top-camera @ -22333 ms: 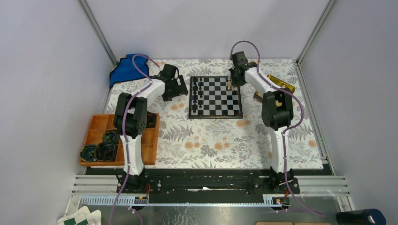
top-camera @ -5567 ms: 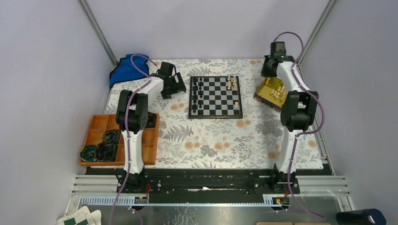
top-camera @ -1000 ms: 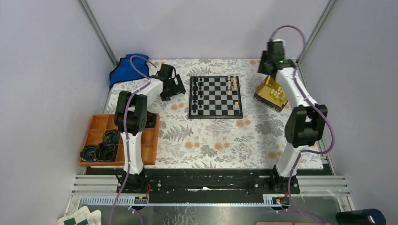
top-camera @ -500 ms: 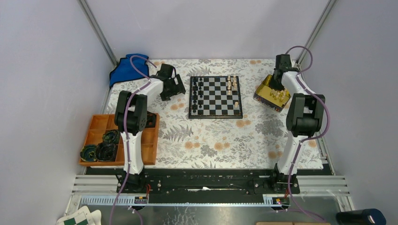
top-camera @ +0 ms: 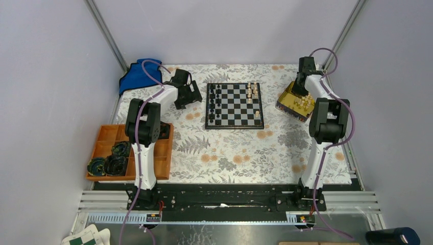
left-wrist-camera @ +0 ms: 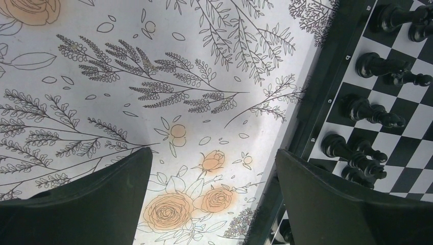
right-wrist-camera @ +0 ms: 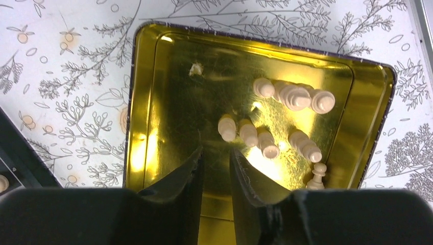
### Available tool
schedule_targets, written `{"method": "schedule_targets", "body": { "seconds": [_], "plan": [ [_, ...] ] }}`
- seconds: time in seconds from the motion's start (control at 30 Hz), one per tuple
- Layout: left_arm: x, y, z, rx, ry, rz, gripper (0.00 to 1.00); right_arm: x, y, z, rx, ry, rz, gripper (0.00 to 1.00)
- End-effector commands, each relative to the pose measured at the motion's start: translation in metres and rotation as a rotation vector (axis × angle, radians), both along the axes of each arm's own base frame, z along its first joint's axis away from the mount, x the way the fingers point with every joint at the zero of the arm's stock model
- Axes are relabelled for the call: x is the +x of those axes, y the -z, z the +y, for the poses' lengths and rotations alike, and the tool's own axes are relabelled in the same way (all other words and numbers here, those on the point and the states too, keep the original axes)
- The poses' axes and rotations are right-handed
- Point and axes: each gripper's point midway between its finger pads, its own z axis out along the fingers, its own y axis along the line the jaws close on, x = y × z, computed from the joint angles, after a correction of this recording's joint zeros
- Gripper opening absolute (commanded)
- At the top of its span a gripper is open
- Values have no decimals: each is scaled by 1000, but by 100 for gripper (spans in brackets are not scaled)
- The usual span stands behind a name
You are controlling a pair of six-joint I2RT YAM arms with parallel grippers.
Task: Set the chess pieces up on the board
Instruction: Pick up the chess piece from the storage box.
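Note:
The board [top-camera: 235, 125] lies at the back middle of the floral mat. Black chess pieces [top-camera: 215, 104] stand in its left columns and show in the left wrist view [left-wrist-camera: 375, 66]. A few pale pieces [top-camera: 252, 91] stand at its right side. My left gripper [top-camera: 193, 94] is open and empty just left of the board's edge [left-wrist-camera: 327, 76], low over the mat [left-wrist-camera: 213, 153]. My right gripper [top-camera: 301, 89] hangs over the gold tin [top-camera: 292, 102]. Its jaws [right-wrist-camera: 215, 151] stand narrowly apart with nothing between them, just near of several pale pieces [right-wrist-camera: 265, 140] lying in the tin [right-wrist-camera: 134, 102].
A blue cloth [top-camera: 139, 74] lies at the back left. An orange wooden tray [top-camera: 107, 133] with dark round things [top-camera: 115, 163] stands at the left edge. A green-and-white checkered folded thing [top-camera: 87, 237] lies off the table at the near left.
My right arm has hardly moved over the tin. The left arm and the pieces on the board have not moved.

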Motion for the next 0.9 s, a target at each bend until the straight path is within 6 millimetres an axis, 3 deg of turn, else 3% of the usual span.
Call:
{"method": "schedule_targets", "body": {
  "seconds": [0.0, 0.4, 0.87],
  "plan": [
    [2, 16, 3, 7, -7, 27, 99, 15, -6, -6, 0, -5, -23, 32],
    [6, 20, 8, 16, -15, 39, 99, 26, 5, -14, 30, 0, -17, 33],
    [9, 26, 11, 19, -20, 51, 99, 26, 21, -8, 75, -23, 11, 33]
  ]
}}
